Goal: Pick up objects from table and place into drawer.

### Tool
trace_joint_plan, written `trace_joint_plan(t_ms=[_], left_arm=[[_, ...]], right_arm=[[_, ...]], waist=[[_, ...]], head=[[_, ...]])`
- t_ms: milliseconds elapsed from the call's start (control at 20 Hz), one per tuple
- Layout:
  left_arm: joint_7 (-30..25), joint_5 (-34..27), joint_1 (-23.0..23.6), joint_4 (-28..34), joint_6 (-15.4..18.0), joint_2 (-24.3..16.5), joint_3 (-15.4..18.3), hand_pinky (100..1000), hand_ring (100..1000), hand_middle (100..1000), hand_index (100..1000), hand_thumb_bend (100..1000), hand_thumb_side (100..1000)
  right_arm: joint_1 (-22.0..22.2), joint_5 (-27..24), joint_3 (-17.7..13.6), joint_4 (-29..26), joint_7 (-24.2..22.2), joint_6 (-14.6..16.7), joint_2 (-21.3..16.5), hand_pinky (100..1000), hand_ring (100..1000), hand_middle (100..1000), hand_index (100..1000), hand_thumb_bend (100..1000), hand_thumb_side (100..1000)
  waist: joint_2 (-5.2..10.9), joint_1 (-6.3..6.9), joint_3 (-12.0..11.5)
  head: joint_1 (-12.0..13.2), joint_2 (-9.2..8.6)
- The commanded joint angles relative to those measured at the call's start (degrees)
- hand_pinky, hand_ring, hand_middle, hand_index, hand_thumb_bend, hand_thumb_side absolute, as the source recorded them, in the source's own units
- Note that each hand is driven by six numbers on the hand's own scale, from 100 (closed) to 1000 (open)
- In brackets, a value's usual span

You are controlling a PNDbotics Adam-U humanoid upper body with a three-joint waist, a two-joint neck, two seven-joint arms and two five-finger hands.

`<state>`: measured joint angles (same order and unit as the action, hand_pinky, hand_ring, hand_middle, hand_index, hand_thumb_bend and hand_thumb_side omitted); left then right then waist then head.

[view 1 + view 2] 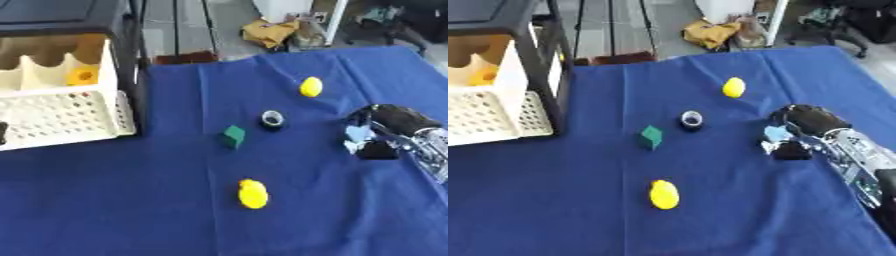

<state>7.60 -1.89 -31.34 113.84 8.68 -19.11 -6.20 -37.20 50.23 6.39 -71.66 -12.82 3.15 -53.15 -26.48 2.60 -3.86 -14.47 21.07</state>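
The light blue piece sits at right of centre, pinched in the curled fingers of the right hand; lift it clear of the blue cloth, then carry it to the white drawer at upper left.

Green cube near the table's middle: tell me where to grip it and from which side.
Pinch the green cube across two opposite flat side faces, coming down from above. It sits alone on the blue cloth, apart from the black ring, so there looks to be room for fingers. The right robot hand is probably nearest.
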Motion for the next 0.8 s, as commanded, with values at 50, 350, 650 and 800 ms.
trace_joint_plan(t_ms=[50,350,650,800], left_arm=[[0.21,0.50,-0.33,0.75,0.11,-0.35,-0.01,515,747,695,931,111,1000],[0.22,0.70,-0.22,0.75,0.20,-0.35,-0.06,513,747,696,931,110,1000],[0.13,0.78,0.03,0.75,0.12,-0.35,-0.13,509,747,696,931,110,1000],[0.00,0.81,0.01,0.75,0.00,-0.32,-0.17,509,748,696,931,110,1000]], right_arm=[[-0.27,-0.33,-0.68,-0.61,-0.34,0.00,-2.05,650,864,694,901,295,832],[0.11,0.00,-0.91,-0.71,-0.63,0.21,-2.41,667,885,733,920,347,856],[-0.18,-1.24,-1.16,-1.14,-1.27,0.39,-2.82,661,881,719,905,318,846],[-0.21,-1.67,-1.17,-1.65,-0.95,0.23,-3.17,657,878,716,900,306,842]], waist=[[1.65,-0.10,0.24],[1.80,0.06,0.57],[2.06,0.21,0.99],[2.14,0.15,1.15]], head=[[0.03,0.27],[-0.02,0.39],[-0.01,0.60],[-0.02,0.56]])
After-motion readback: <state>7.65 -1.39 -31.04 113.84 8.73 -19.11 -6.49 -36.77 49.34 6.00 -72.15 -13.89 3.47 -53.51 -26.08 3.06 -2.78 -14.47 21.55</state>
